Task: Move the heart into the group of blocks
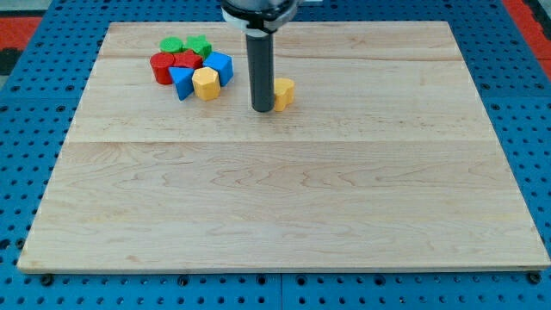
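Sitting at the view's upper left of the wooden surface (284,215), the group of blocks is packed tight: a red cylinder (161,67) at its left edge, a green round block (171,44) and a green block (199,45) of unclear shape along the top, a red block (186,59) in the middle, a blue triangular block (181,82) at the bottom, a yellow hexagonal block (206,83) beside it, and a blue cube (220,65) on the right. Well apart to the right stands the rod, my tip (263,109) on the surface. Just beyond it, touching or nearly so, the yellow heart (283,92) is half hidden behind the rod. Judging by this, my tip is on the wrong side: it must get round to the heart's right to push leftward. There are no jaws; nothing is grasped.
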Controlling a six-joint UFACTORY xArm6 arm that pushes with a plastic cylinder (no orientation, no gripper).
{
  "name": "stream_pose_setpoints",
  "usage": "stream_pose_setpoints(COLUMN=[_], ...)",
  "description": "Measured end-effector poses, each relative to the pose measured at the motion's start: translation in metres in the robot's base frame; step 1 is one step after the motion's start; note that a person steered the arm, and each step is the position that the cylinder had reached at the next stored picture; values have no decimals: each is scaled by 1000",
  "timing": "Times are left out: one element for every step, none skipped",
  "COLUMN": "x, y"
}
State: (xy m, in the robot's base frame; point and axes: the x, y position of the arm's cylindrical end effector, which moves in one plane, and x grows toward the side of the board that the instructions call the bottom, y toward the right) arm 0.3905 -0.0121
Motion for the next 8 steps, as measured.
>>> stream_pose_setpoints(x=[11, -39, -64, -67, -75, -85, -57, -53], y=[10, 45, 30, 33, 15, 2, 41, 6])
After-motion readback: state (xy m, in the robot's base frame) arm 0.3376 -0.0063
